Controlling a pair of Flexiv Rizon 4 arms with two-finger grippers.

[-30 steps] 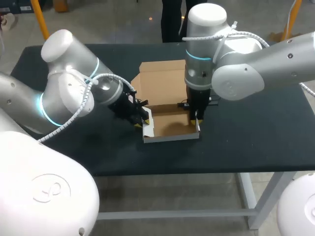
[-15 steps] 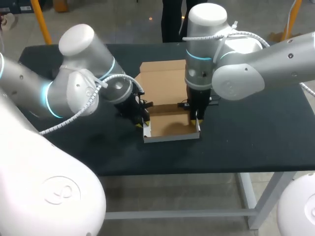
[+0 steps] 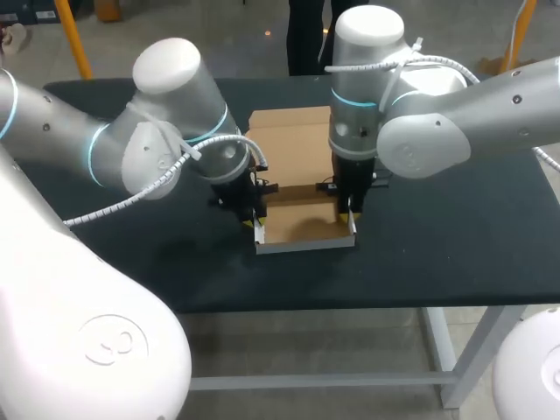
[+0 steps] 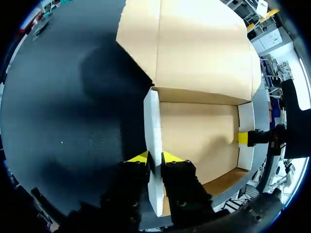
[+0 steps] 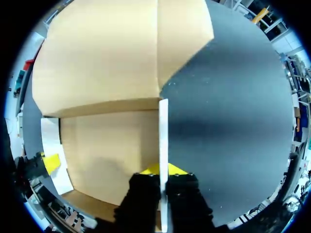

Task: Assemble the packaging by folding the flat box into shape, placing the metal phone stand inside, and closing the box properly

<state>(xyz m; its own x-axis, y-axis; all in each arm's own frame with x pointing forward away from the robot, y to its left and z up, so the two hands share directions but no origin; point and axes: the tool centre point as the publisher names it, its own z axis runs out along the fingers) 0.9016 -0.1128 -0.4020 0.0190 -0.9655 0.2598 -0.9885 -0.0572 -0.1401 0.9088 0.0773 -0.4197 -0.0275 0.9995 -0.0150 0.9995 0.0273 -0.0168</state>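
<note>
The black table carries one half-folded cardboard box, its lid flap open.

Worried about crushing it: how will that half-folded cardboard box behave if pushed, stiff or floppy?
Probably floppy: the box has thin side walls, each pinched upright by the left claw and right claw. Likely light and easy to slide, since it looks empty. The open lid would probably flap.
</note>
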